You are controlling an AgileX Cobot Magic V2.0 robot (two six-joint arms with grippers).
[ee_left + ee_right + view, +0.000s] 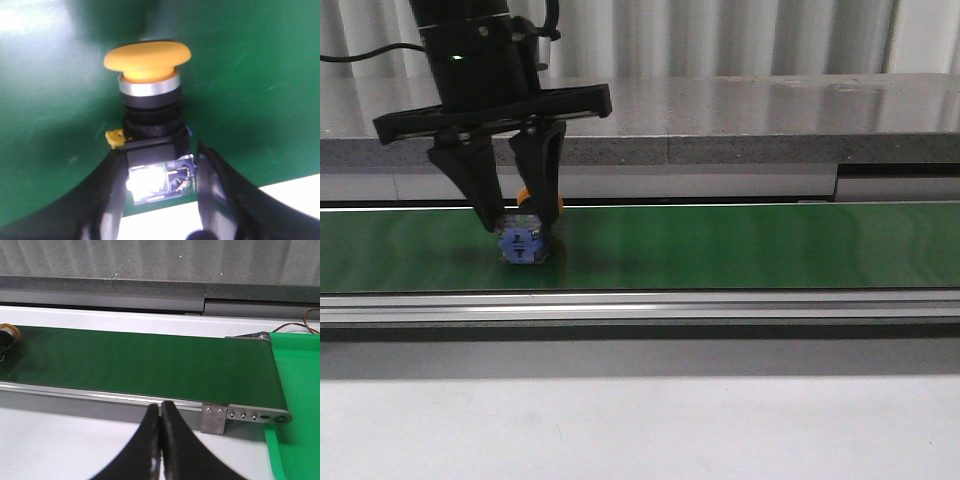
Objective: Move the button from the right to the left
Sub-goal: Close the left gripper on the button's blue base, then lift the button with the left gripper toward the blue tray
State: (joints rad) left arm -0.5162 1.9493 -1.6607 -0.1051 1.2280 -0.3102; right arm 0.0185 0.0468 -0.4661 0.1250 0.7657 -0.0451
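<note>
The button [523, 243] lies on its side on the left part of the green conveyor belt [740, 245], its blue-and-grey block facing the front camera. In the left wrist view its yellow mushroom head [147, 60] points away, with the black body and block [157, 172] between my fingers. My left gripper [518, 222] straddles the block low on the belt, with both fingers [112, 190] against or nearly against its sides. My right gripper [161, 410] is shut and empty, in front of the belt's near rail. The button's yellow edge [9, 332] shows at the far left of the right wrist view.
A metal rail [720, 305] runs along the belt's front edge. A grey stone ledge [770, 120] runs behind the belt. A green mat [300, 390] lies past the belt's right end, by a metal bracket [214, 419]. A white table surface [640, 420] lies in front.
</note>
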